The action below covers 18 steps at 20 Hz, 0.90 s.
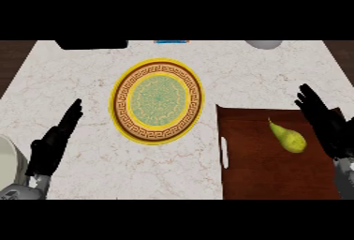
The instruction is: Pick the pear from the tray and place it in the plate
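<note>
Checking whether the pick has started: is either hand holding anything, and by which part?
Nothing is held. The right hand is open beside the pear on the tray; the left hand is open too.

One yellow-green pear (289, 138) with a thin stem lies on one dark reddish-brown wooden tray (256, 168), which has one white slot-shaped handle cut-out (224, 152) showing at its left side. One round plate (158, 101) with a yellow rim, a brown patterned band and a green centre sits on one white marbled counter (90, 79). Two black hands show: one left hand (54, 140) and one right hand (325, 123), each on one grey forearm. At the counter's far edge there are three partly visible things: one black object (92, 44), one small blue object (171, 41) and one pale grey rounded object (264, 44). One pale rounded object (10, 161) shows at the left edge.
</note>
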Available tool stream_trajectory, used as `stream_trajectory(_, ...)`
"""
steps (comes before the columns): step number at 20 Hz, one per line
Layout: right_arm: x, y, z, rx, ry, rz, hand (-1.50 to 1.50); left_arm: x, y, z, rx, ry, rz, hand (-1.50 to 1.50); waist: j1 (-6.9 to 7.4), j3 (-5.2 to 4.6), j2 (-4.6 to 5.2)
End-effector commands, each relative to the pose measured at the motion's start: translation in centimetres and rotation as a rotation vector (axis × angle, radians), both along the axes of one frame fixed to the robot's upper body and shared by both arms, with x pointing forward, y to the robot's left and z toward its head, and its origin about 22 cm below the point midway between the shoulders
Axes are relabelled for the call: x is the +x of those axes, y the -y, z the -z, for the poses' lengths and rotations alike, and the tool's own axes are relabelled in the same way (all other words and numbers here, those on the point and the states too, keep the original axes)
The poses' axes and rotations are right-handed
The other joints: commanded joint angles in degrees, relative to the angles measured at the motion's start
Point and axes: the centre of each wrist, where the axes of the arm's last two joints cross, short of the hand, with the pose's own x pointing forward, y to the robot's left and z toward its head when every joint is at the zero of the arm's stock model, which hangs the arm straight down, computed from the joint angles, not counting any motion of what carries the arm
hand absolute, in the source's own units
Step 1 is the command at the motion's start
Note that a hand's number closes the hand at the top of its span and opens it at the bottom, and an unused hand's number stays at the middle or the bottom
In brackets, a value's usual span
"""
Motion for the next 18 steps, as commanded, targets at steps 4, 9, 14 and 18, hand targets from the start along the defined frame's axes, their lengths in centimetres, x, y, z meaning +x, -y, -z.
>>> stream_trajectory(4, 0.9, -9.5, -0.5, 0.111, -0.018, -0.644, 1.5, 3.5, 1.5, -5.3, -0.035, 0.215, 0.093, 0.0, 5.1, -0.31, 1.23)
stream_trajectory(9, 1.3, -10.1, -5.5, -0.665, 0.07, -0.947, 1.5, 4.6, 3.9, -7.0, -0.112, 0.259, 0.143, 0.0, 5.72, -0.92, -0.04)
stream_trajectory(14, -4.2, -9.9, 4.3, -0.223, 0.001, -0.737, -1.5, 4.0, 0.7, -9.4, -0.121, 0.268, 0.073, 0.0, 1.68, -0.36, 0.89)
stream_trajectory(18, -3.3, -6.6, 3.8, -0.098, 0.084, -0.713, -1.5, 4.0, 0.1, -10.1, -0.121, 0.248, 0.078, 0.0, 1.65, -0.39, 0.93)
